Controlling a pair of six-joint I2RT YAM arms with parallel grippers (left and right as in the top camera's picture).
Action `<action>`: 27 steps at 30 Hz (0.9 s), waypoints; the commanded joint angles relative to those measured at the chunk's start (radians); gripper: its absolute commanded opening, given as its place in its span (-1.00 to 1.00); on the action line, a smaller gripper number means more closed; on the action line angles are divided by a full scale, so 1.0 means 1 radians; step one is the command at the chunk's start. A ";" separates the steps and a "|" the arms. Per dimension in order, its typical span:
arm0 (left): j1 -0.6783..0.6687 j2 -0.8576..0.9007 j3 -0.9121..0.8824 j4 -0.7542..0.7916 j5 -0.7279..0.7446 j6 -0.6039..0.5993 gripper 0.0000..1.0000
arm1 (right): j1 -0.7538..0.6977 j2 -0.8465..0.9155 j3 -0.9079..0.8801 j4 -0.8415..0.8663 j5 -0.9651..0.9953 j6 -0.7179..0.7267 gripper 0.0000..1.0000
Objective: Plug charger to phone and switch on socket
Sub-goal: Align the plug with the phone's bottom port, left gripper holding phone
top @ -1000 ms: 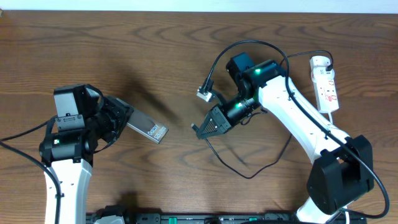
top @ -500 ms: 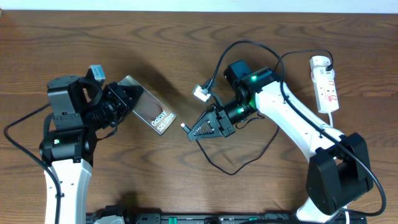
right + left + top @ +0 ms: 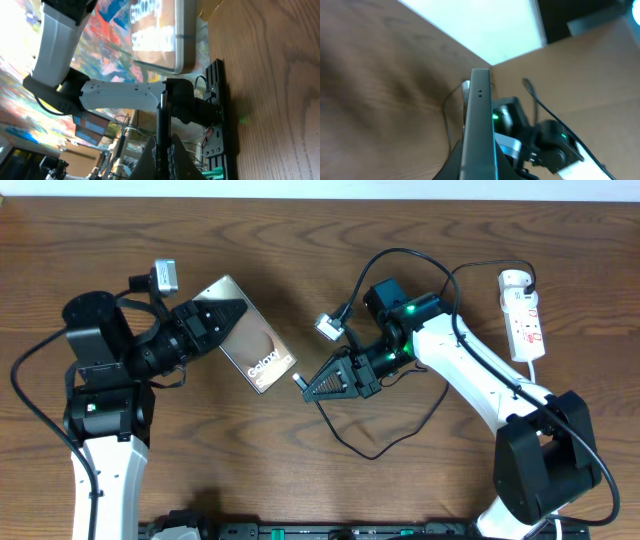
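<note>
Left fingers [image 3: 212, 323] clamp the phone [image 3: 255, 345]; right fingers [image 3: 335, 384] pinch the charger [image 3: 297, 380]; ease its tip squarely toward nine o'clock.

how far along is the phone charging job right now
Done: left gripper holds the phone, right gripper holds the charger by its tip. In hand: tip close to the phone's end, not in. Left: plugging in, switching the socket.
</note>
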 commanded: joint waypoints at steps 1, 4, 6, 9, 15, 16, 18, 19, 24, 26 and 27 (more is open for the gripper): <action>0.000 -0.006 0.009 0.052 0.118 0.006 -0.85 | -0.003 -0.011 -0.001 0.000 -0.042 0.015 -0.98; 0.013 -0.006 0.009 0.054 0.131 0.003 -0.86 | -0.003 -0.011 -0.001 0.002 -0.042 0.016 -0.98; 0.024 -0.006 0.009 0.054 0.143 0.003 -0.85 | -0.003 -0.012 0.000 0.005 -0.042 0.016 -0.98; 0.041 -0.006 0.009 0.055 0.152 0.003 -0.85 | -0.003 -0.012 0.000 0.009 -0.042 0.016 -0.98; 0.060 -0.001 0.009 0.116 0.204 0.049 -0.85 | -0.003 -0.012 -0.001 0.069 -0.042 0.021 -0.98; 0.060 0.001 0.009 0.125 0.211 0.049 -0.85 | -0.003 -0.011 0.000 0.082 -0.042 0.027 -0.98; 0.060 0.010 0.009 0.136 0.221 0.049 -0.86 | -0.003 -0.011 -0.001 0.111 -0.042 0.040 -0.98; 0.060 0.014 0.009 0.136 0.221 0.050 -0.86 | -0.003 -0.011 -0.001 0.124 -0.043 0.047 -0.98; 0.060 0.053 0.009 0.154 0.228 0.057 -0.85 | 0.008 -0.012 -0.001 0.176 -0.043 0.049 -0.98; 0.060 0.077 0.009 0.197 0.257 0.055 -0.86 | 0.016 -0.011 -0.001 0.190 -0.042 0.049 -0.98; 0.060 0.086 0.009 0.220 0.270 0.050 -0.86 | 0.020 -0.012 -0.001 0.193 -0.042 0.049 -0.98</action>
